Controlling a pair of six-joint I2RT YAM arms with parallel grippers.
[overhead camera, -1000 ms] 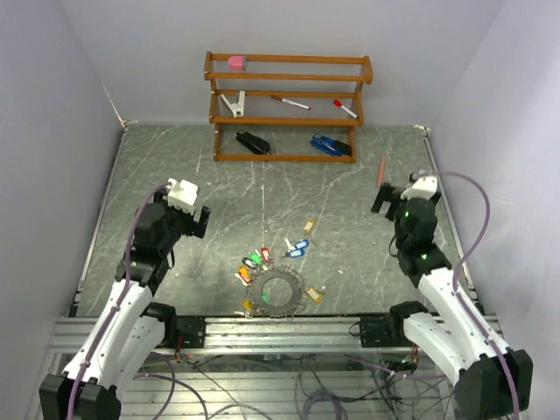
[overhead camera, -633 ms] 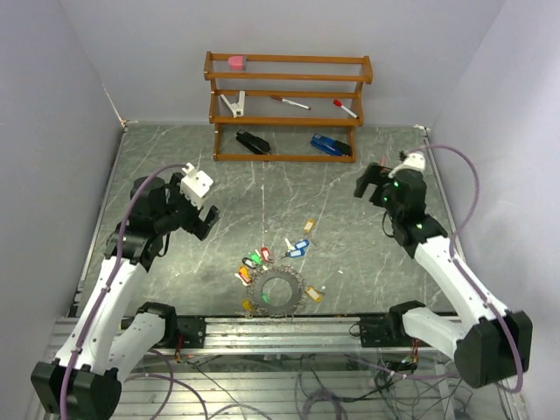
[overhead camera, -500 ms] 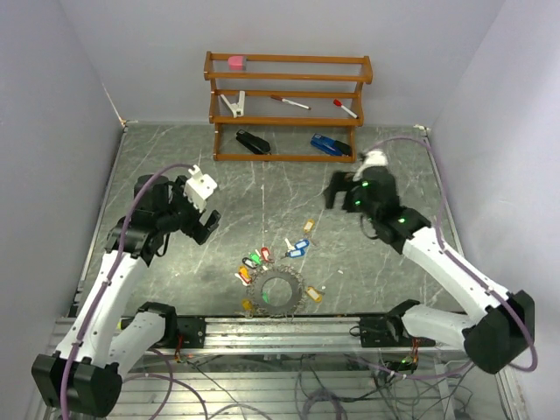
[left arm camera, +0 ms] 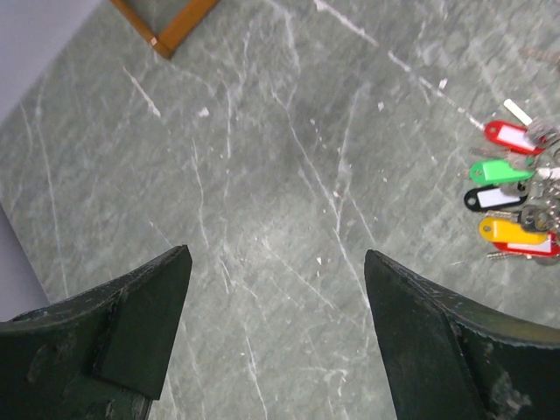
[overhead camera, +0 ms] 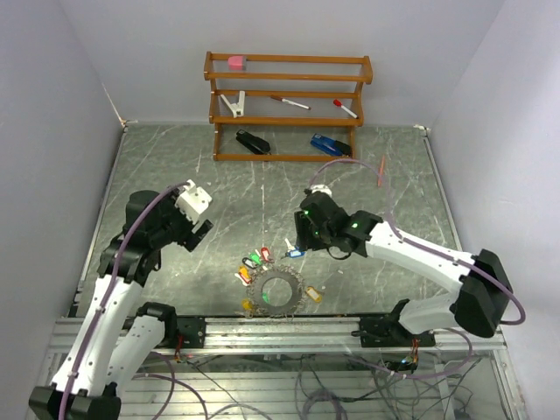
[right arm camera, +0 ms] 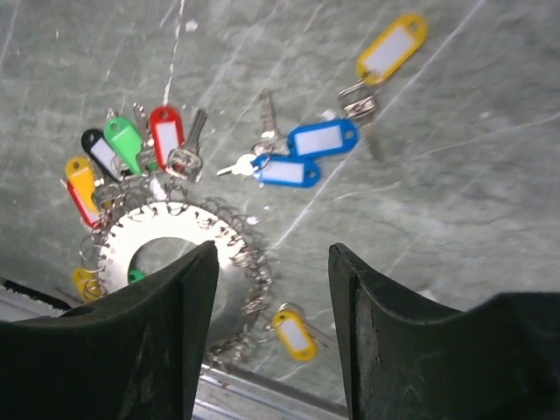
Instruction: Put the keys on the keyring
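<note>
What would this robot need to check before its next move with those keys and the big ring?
1. Right gripper jaws apart and empty: ok.
2. Blue-tagged keys in plain sight ahead of it, nothing on top: ok.
3. Keyring lying flat: ok.
4. Left gripper open, empty, off to the side of the keyring: ok.
5. Every key on the keyring: not ok; the blue-tagged keys and a yellow-tagged key lie apart from it.
6. Where the keyring opens: cannot tell.

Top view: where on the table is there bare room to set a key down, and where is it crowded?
Bare: the stretch between the rack and the keys, and the table's far-left corner. Crowded: around the keyring at the near edge.
</note>
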